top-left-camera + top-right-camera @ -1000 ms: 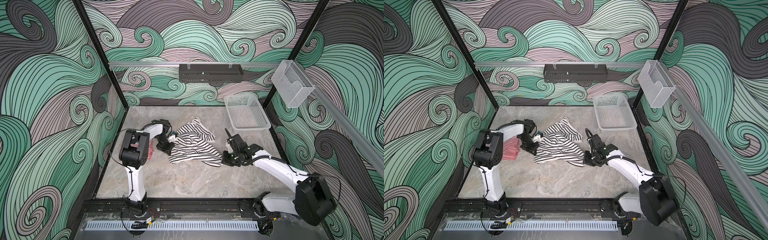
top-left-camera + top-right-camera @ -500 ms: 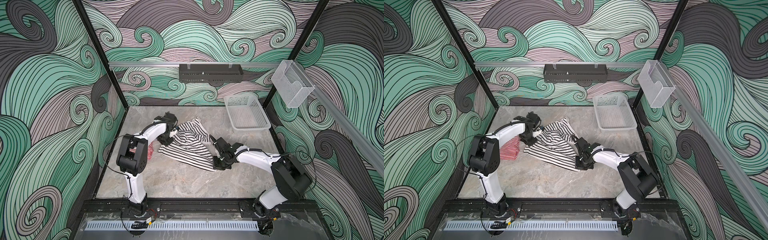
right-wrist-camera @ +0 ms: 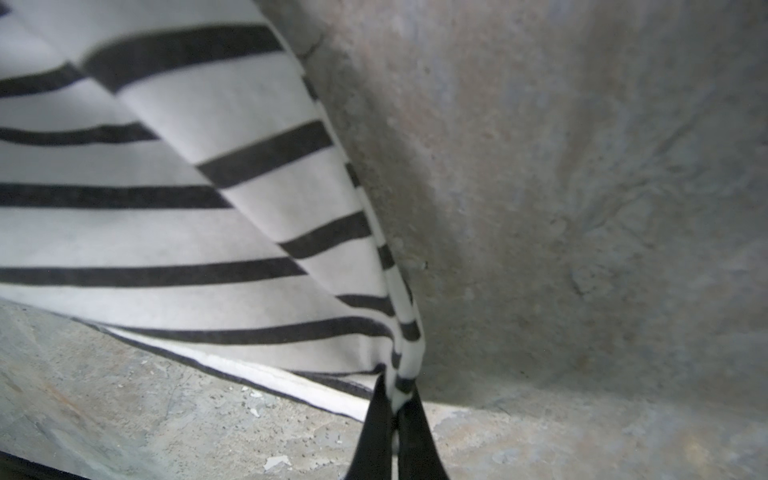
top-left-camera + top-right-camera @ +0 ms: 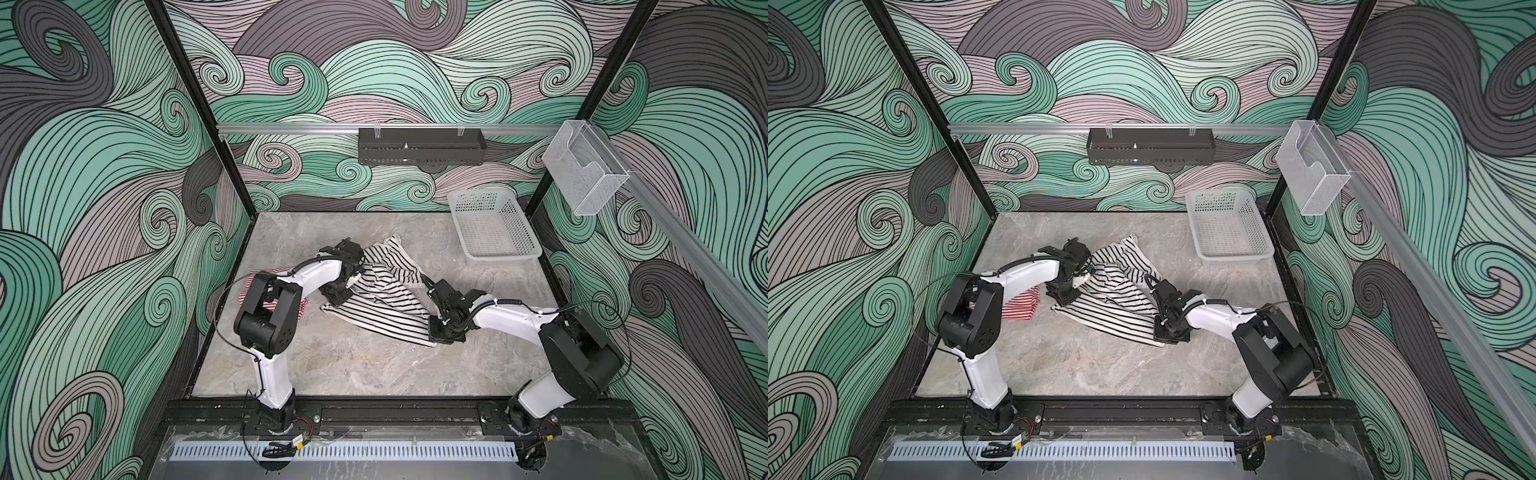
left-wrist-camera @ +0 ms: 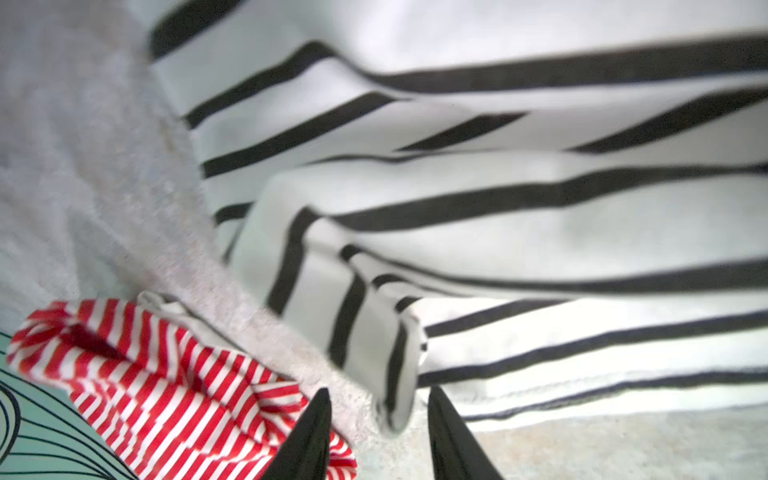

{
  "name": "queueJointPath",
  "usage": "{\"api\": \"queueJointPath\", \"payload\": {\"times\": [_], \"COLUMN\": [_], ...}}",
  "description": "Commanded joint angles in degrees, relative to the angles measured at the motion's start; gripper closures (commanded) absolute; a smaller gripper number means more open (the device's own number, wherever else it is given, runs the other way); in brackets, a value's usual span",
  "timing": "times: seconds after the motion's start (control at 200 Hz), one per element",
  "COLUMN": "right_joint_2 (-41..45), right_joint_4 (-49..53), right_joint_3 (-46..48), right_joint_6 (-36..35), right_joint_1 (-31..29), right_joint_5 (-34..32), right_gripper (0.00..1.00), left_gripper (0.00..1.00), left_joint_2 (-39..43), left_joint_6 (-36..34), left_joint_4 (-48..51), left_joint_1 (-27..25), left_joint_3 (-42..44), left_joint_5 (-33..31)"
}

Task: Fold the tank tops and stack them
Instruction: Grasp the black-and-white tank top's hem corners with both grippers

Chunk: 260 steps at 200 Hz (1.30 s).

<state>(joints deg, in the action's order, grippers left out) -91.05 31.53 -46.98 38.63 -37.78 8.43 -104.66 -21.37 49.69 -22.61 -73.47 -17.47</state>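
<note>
The white tank top with black stripes (image 4: 386, 303) (image 4: 1117, 299) lies crumpled mid-table. My right gripper (image 4: 437, 337) (image 3: 395, 386) is shut on its near right corner, and the cloth (image 3: 249, 199) runs taut from the jaws. My left gripper (image 4: 337, 298) (image 5: 378, 390) stands open at the garment's left corner. A loose fold (image 5: 374, 332) hangs between the fingers without being pinched. The red-and-white tank top (image 4: 1019, 305) (image 5: 166, 374) lies bunched at the left, partly hidden under my left arm.
A white perforated basket (image 4: 503, 254) (image 4: 1233, 253) stands at the back right of the marble table. A black tray (image 4: 419, 145) hangs on the back wall. A clear holder (image 4: 582, 174) sits on the right rail. Bare marble (image 4: 353, 365) lies in front of the garments.
My left gripper has opened and let go of the black-striped top's corner. Over the last second the right gripper dragged its corner leftward, and the left gripper shifted to the right.
</note>
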Motion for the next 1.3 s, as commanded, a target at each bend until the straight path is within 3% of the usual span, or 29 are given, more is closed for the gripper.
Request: {"api": "queueJointPath", "payload": {"times": [0.0, 0.12, 0.2, 0.33, 0.505, 0.636, 0.761, 0.916, 1.021, 1.296], "right_joint_2": [-2.64, -3.34, -3.65, -3.97, -4.21, -3.89, -3.48, -3.02, -3.05, -3.66], "right_joint_4": [-0.7, -1.3, -1.6, -2.17, -3.33, -3.57, -3.68, -4.17, -4.29, -4.46], "right_joint_3": [1.98, 2.11, 2.2, 2.5, 3.46, 3.96, 4.22, 4.68, 4.75, 4.19], "right_joint_6": [1.27, 1.45, 1.52, 1.62, 2.3, 2.5, 2.58, 3.11, 3.2, 2.98], "right_joint_1": [-0.28, -0.28, -0.25, -0.3, -0.29, -0.28, -0.25, -0.28, -0.28, -0.28], "right_joint_5": [-1.69, -1.11, -1.0, -0.85, -0.04, 0.06, 0.25, 0.45, 0.48, 0.65], "right_gripper": [1.0, 1.0, 1.0, 1.0, 1.0, 1.0, 1.0, 1.0, 1.0, 1.0], "left_gripper": [0.57, 0.55, 0.56, 0.66, 0.82, 0.88, 0.87, 0.72, 0.68, 0.66], "left_joint_2": [4.85, 5.57, 4.49, 3.76, 2.67, 0.06, -2.56, -4.92, -5.91, -8.22], "left_joint_6": [1.67, 1.2, -0.61, -4.09, -5.64, -7.62, -10.34, -11.94, -12.21, -12.99], "left_joint_4": [-0.18, 1.29, 3.4, 4.73, 0.15, -0.96, 1.42, 3.61, 4.4, 6.63], "left_joint_1": [4.27, 9.53, 13.22, 16.98, 20.84, 24.09, 26.16, 27.57, 27.6, 27.38], "left_joint_3": [0.47, 1.01, 1.04, 2.71, 6.17, 7.03, 5.18, 2.6, 1.76, -0.81], "left_joint_5": [2.87, 9.69, 17.52, 28.52, 32.29, 36.42, 41.01, 42.11, 42.24, 44.48]}}
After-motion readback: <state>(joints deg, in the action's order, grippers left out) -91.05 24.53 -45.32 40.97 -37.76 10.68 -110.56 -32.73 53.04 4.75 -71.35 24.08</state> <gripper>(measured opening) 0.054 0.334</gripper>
